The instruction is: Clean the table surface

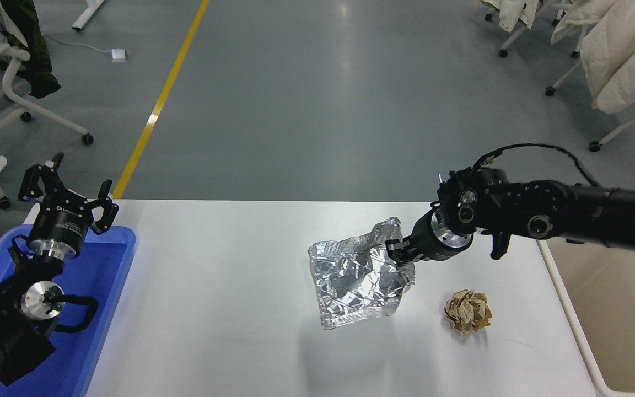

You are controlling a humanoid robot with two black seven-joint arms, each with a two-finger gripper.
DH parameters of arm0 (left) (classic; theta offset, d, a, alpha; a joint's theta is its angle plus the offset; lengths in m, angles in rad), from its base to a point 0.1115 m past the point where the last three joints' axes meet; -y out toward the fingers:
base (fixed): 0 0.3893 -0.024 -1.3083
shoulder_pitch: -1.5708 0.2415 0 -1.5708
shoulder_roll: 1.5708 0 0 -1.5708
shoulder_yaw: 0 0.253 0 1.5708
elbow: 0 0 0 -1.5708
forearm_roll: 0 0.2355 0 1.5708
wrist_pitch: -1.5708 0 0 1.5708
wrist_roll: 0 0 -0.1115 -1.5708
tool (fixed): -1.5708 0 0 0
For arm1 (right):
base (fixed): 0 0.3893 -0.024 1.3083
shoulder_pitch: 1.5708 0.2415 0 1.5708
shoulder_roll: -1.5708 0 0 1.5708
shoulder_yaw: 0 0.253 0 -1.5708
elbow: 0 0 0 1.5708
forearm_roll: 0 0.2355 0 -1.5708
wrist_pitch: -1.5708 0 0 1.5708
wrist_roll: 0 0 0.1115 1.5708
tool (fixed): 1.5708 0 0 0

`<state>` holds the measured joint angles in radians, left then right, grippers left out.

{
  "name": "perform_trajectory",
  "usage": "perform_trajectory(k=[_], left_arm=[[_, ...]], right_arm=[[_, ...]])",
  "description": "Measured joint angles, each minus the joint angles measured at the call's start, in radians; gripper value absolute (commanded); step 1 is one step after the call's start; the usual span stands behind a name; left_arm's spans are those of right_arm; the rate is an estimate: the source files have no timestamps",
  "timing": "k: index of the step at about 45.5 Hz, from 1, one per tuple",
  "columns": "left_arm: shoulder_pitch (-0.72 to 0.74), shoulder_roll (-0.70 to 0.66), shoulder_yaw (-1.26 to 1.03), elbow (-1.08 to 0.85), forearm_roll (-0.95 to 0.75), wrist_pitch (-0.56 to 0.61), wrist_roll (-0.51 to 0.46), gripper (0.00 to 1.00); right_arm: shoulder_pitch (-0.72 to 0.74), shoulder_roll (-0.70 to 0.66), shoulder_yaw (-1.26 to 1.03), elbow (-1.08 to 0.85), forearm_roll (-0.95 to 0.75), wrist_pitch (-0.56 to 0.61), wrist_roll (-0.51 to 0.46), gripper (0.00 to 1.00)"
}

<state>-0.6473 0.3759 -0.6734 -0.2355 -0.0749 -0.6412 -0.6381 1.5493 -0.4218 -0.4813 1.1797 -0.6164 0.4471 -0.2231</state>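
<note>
The white table surface [213, 309] fills the lower half of the head view. A crumpled sheet of silver foil [356, 281] hangs above its middle, lifted clear with its shadow on the table below. My right gripper [399, 251] is shut on the foil's upper right edge, and the arm reaches in from the right edge. A crumpled brown paper ball [467, 312] lies on the table to the right of the foil. My left gripper [69, 193] stands open, parked at the far left above the blue tray.
A blue plastic tray [102, 309] sits at the table's left end under my left arm. A cream-white bin [598, 342] stands beside the table's right edge. Chairs and a white coat stand on the grey floor beyond the table.
</note>
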Motion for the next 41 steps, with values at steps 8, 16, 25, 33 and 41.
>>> perform_trajectory(k=[8,16,25,33,41], left_arm=[[0.0,0.0,0.0,0.0,0.0,0.0,0.0,1.0],[0.0,0.0,0.0,0.0,0.0,0.0,0.0,1.0],[0.0,0.0,0.0,0.0,0.0,0.0,0.0,1.0],[0.0,0.0,0.0,0.0,0.0,0.0,0.0,1.0],[0.0,0.0,0.0,0.0,0.0,0.0,0.0,1.0]], right_arm=[[0.129,-0.167,-0.034,0.131,0.014,0.055,-0.001,0.0],[0.25,-0.307,-0.051,0.195,0.02,0.148,-0.002,0.0],[0.338,-0.401,-0.058,0.22,0.019,0.231,-0.002,0.0],[0.348,-0.429,-0.061,0.202,0.014,0.255,-0.002,0.0],[0.286,-0.435,-0.053,0.072,0.011,0.264,0.0,0.0]])
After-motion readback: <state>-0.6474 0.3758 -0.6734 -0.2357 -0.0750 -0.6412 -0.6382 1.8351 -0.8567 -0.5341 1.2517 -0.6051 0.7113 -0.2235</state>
